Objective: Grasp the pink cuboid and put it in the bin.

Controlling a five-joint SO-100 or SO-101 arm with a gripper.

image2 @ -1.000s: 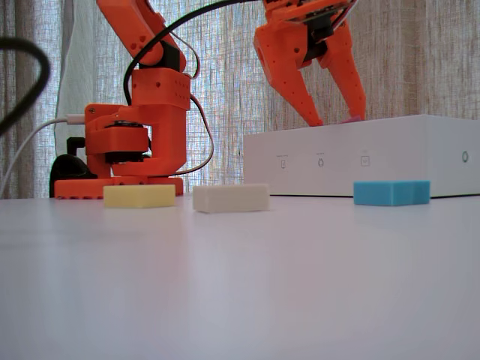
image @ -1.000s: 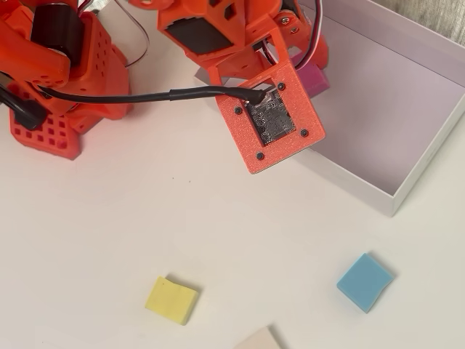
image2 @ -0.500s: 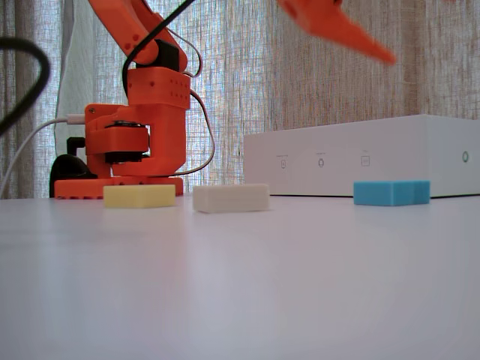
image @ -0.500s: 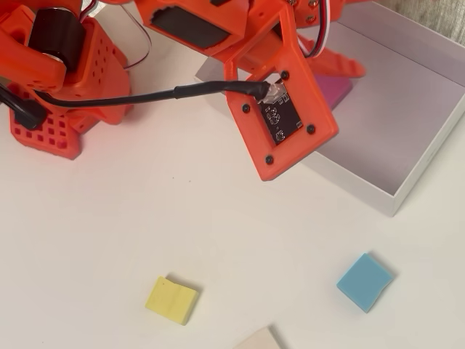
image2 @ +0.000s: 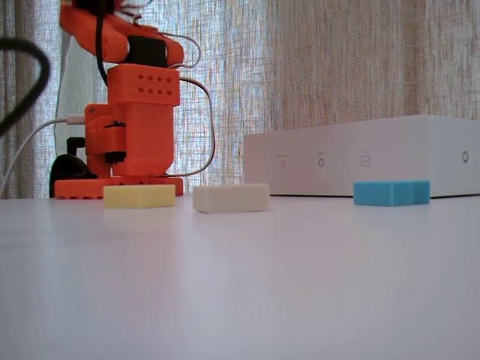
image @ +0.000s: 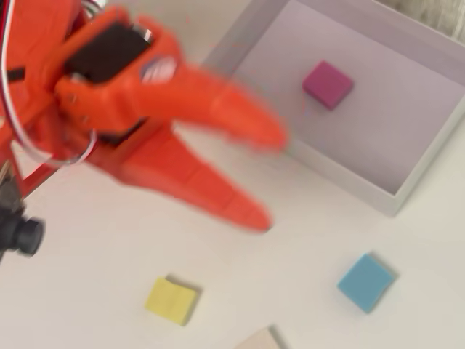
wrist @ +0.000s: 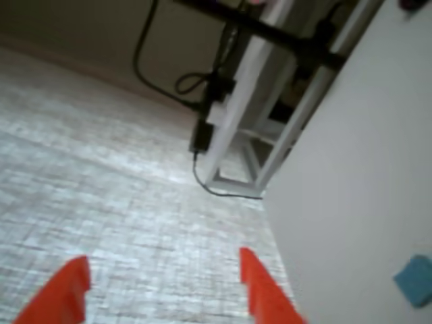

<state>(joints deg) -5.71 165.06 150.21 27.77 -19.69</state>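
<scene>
The pink cuboid (image: 328,83) lies on the floor of the white bin (image: 362,186) in the overhead view, free of the gripper. My orange gripper (image: 267,178) is open and empty, blurred, its fingertips just outside the bin's near-left wall, left of the cuboid. In the fixed view the bin (image2: 352,165) shows as a low white box; the cuboid inside is hidden and the gripper is out of frame above the arm's base (image2: 127,127). In the wrist view the two orange fingertips (wrist: 256,287) stand apart with nothing between them (wrist: 162,283).
A yellow block (image: 171,299), a blue block (image: 366,282) and a cream block (image: 258,340) lie on the white table in front of the bin. They also show in the fixed view: yellow (image2: 139,196), cream (image2: 231,197), blue (image2: 391,192). The wrist view sees the blue block (wrist: 416,279).
</scene>
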